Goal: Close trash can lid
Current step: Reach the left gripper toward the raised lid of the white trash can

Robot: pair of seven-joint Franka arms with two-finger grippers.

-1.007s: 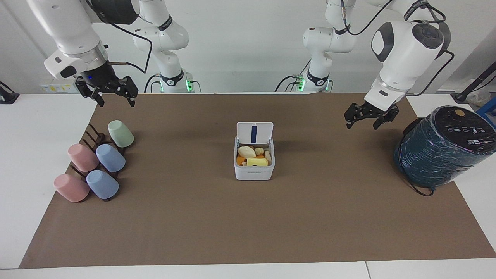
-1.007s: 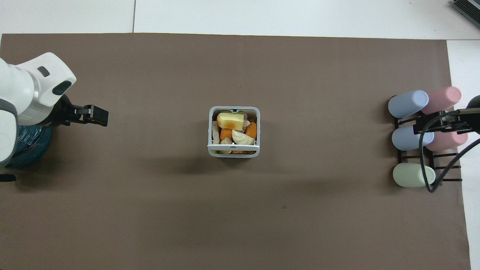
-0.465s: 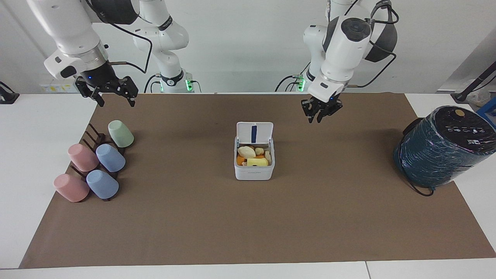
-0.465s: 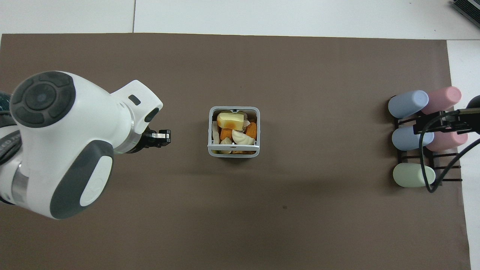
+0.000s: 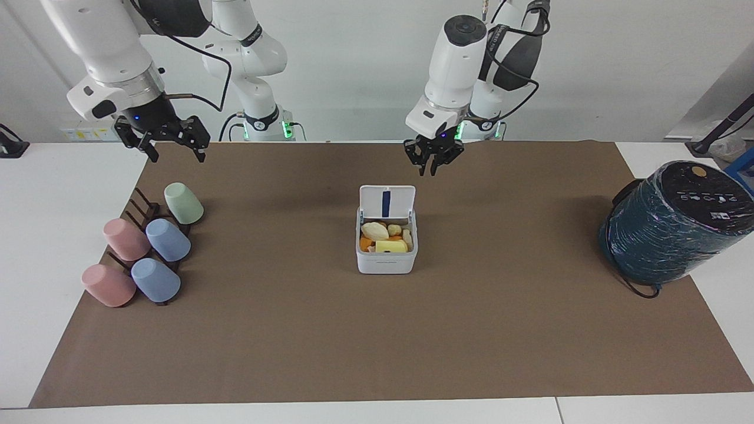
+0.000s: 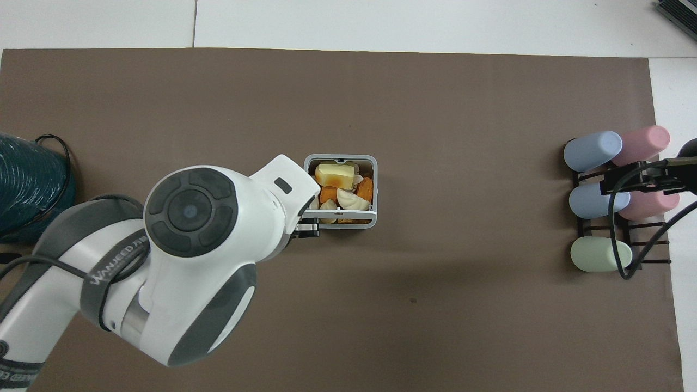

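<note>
A: What takes up most of the facing view?
B: The brown mat; at right frame sits the teal wrapped cylinder.

A: And the trash can?
B: The trash can is mid-frame, full of food scraps, its lid standing upright, blue stripe showing.

A: The arms?
B: The left gripper, fingers partly open and empty, hangs above and just right of the lid, clear of it. The right gripper, spread, waits at upper left above the cup rack.
</note>
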